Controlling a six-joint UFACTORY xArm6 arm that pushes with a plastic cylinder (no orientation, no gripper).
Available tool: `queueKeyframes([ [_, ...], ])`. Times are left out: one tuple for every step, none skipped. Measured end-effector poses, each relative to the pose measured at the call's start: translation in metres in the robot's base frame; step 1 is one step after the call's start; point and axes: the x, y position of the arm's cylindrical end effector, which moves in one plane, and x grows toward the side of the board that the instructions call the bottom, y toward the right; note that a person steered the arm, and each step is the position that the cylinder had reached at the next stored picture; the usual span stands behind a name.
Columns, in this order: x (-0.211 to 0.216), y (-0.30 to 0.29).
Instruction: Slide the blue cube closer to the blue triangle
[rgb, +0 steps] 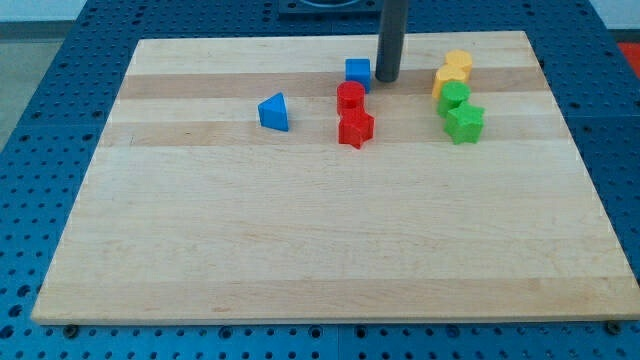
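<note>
Table (330, 240): pale wood planks w/ visible grain, banded light/darker strips, smooth, faint satin sheen. Under it a blue base (40, 130), matt, perforated w/ regular holes, looks like painted metal or plastic, can't tell which. Rod: dark, smooth, slight sheen down its length to my tip (386, 80). Blocks all look like solid-colour plastic or painted, smooth, semi-matt: blue cube (358, 71), blue triangle (273, 112), red cylinder (350, 97), red star (355, 128), two yellow blocks (453, 72), green cylinder-ish block (455, 96), green star (464, 122).
</note>
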Motion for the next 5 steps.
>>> queueKeyframes([
  [0.000,-0.037],
  [0.000,-0.048],
  [0.000,-0.048],
  [0.000,-0.057],
  [0.000,-0.076],
])
